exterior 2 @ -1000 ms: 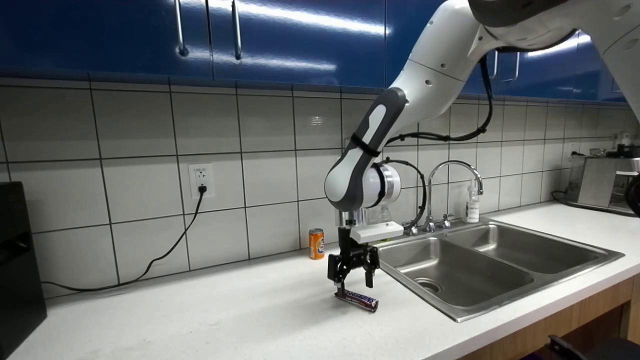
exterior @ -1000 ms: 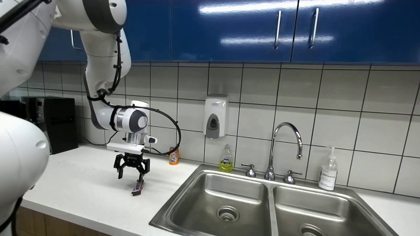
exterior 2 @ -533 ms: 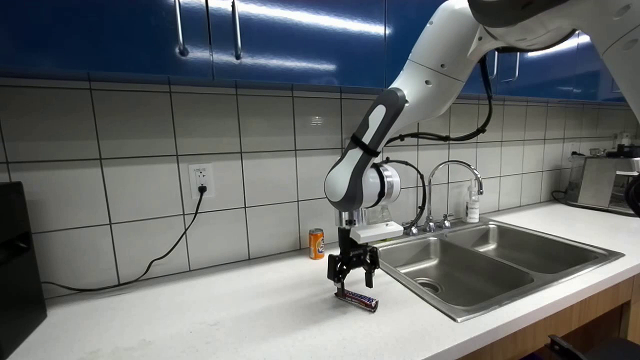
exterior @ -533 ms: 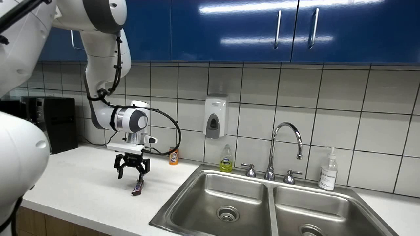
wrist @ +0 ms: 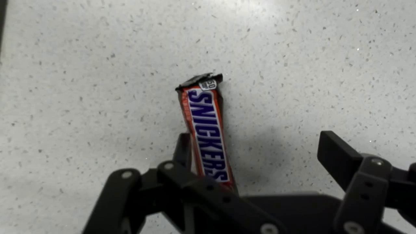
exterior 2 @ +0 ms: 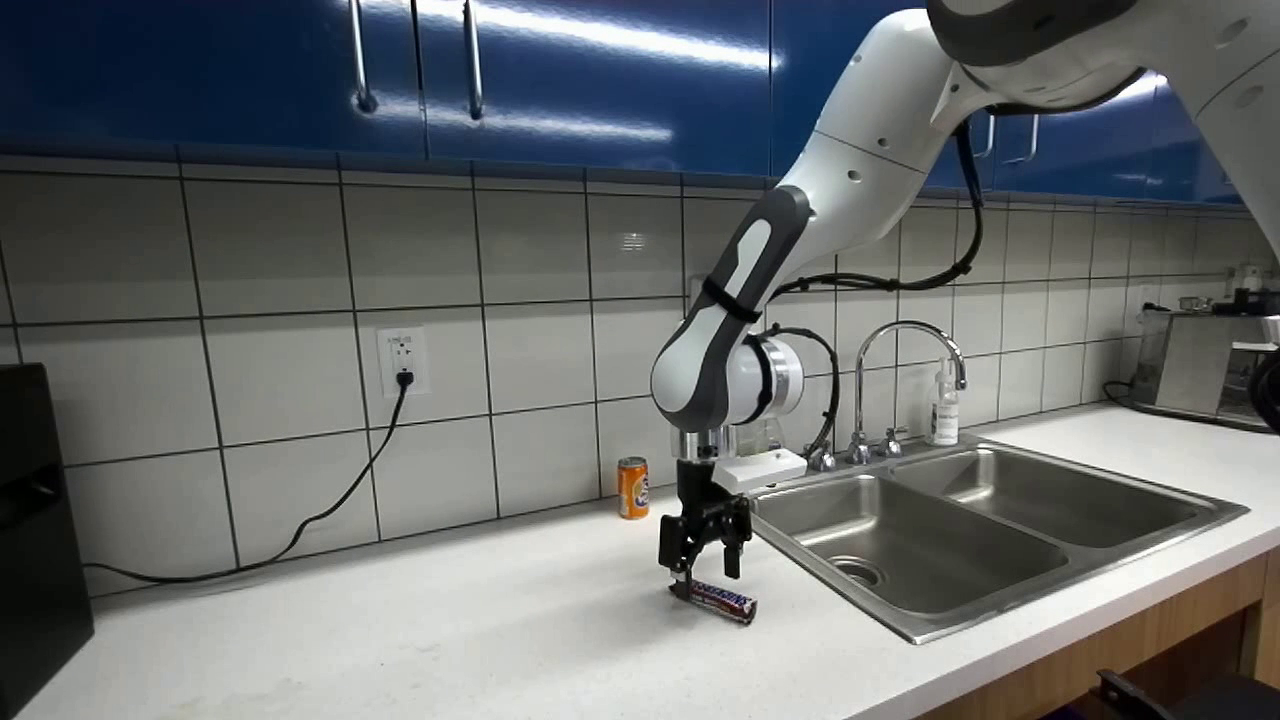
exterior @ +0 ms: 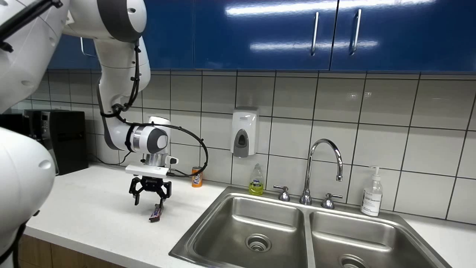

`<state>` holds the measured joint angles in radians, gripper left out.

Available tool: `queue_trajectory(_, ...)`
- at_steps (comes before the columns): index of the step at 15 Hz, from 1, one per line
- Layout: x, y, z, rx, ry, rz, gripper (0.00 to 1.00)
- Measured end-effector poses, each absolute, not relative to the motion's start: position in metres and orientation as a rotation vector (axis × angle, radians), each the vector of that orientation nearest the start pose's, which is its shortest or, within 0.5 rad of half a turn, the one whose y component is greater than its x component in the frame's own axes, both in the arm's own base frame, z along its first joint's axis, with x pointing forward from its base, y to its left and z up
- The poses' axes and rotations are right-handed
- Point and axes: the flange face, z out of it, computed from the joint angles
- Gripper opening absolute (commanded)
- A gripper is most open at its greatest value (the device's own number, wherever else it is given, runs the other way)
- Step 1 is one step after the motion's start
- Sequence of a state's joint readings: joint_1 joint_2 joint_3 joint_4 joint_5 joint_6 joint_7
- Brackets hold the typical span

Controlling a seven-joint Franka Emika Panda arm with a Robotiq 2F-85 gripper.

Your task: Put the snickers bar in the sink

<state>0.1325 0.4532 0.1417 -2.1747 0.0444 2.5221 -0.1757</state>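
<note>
The snickers bar is a small dark brown wrapped bar with a red, white and blue label. It lies on the white counter and shows in both exterior views. My gripper is open and low over the counter, also in both exterior views. In the wrist view the bar lies between the fingers, close beside the left finger and far from the right one; contact is unclear. The bar's lower end is hidden behind the finger. The steel sink's left basin holds nothing visible.
An orange can stands by the tiled wall behind my gripper. A yellow-green soap bottle, the chrome faucet and a pump bottle stand along the sink's back. A black box-shaped device stands at the counter's far end.
My arm and gripper have moved slightly down toward the counter, with a slight shift. The fingers stay open and the snickers bar has not visibly moved.
</note>
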Motion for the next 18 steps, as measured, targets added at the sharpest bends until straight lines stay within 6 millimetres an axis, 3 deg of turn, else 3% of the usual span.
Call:
queue_trajectory(10,0.533,0.141,0.164,-2.974,-0.754,0.123,1.0)
queue_trajectory(18,0.536,0.138,0.158,-2.982,-0.767,0.093,1.0)
